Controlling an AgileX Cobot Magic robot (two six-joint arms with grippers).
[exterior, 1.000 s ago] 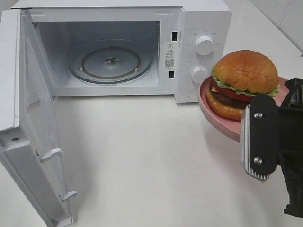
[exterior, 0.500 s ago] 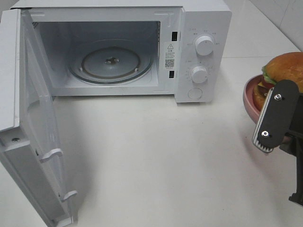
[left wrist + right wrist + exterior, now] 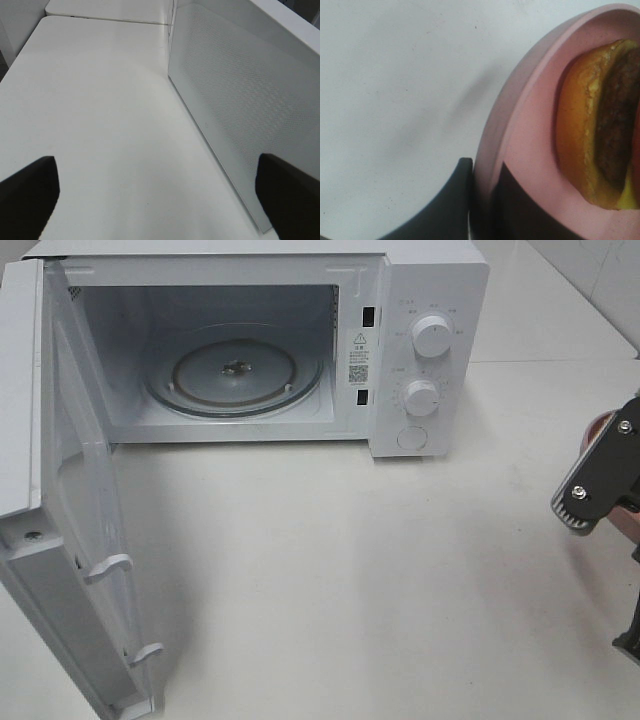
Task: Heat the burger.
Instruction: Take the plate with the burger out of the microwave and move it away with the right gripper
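Note:
The burger (image 3: 600,125) shows only in the right wrist view, lying on a round pink plate (image 3: 530,115), with its bun edge and dark patty visible. My right gripper (image 3: 482,200) is shut on the plate's rim, one finger on each side of it. In the high view that gripper (image 3: 600,478) sits at the far right edge, right of the microwave (image 3: 425,350), and the burger is out of frame there. My left gripper (image 3: 160,200) is open, its two dark fingertips wide apart over bare table beside the microwave door (image 3: 240,110).
The microwave stands at the back with its door (image 3: 60,510) swung open to the left, reaching toward the table's front. Its glass turntable (image 3: 235,370) has nothing on it. White table (image 3: 340,570) stretches between the door and my right gripper.
My right gripper has carried the plate and burger to the right, from in front of the microwave's knobs to the frame's edge, so the burger has left the high view. The left arm has not moved.

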